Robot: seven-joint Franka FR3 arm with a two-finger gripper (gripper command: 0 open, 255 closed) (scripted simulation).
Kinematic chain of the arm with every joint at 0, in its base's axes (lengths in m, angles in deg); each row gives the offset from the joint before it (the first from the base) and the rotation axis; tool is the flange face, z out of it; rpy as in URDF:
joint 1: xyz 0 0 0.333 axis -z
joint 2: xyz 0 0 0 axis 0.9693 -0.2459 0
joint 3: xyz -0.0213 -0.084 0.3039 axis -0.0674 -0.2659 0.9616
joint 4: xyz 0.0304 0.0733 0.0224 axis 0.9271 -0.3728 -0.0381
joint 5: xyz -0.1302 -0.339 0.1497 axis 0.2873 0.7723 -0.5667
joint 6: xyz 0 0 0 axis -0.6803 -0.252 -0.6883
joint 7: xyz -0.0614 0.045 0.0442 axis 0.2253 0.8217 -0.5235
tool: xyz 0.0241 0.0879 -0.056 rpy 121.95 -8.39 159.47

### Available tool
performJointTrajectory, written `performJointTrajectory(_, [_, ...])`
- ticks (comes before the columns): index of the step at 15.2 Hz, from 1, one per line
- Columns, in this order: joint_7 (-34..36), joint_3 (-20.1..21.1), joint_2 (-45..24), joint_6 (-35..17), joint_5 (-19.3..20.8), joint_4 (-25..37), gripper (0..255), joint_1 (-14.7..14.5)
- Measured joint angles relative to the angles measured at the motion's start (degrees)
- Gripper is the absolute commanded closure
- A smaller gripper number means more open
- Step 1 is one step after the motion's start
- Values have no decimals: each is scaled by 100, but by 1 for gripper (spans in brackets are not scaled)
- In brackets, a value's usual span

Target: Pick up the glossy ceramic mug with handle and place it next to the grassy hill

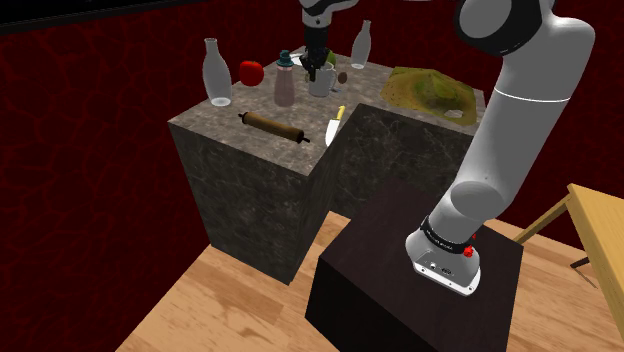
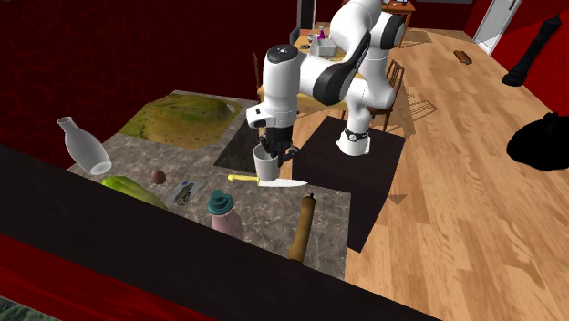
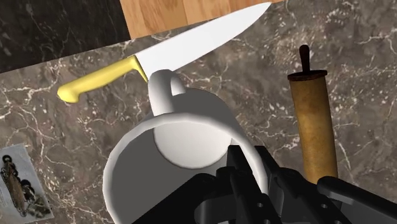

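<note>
White glossy mug (image 3: 181,130) with handle, clasped at the rim between the fingers of the black gripper (image 3: 245,175). Past the handle, flat on the dark marbled tabletop (image 3: 254,76): yellow-handled knife (image 3: 191,46). Beside the mug: rolling pin (image 3: 310,121). Grassy hill (image 1: 432,88) on the shoulder view's right part of the tabletop, well apart from the mug.

Yellow-handled knife (image 3: 172,51) laid at surface (image 3: 267,70) edge, rolling pin (image 3: 310,121) near it. Clear bottle (image 1: 217,75) and red apple (image 1: 251,72) stood side by side.
</note>
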Motion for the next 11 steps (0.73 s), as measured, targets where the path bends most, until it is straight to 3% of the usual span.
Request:
performJointTrajectory(6, [-25,-1,9,445,-4,438,255,1])
performJointTrajectory(11, [-537,-205,-23,494,-48,548,255,310])
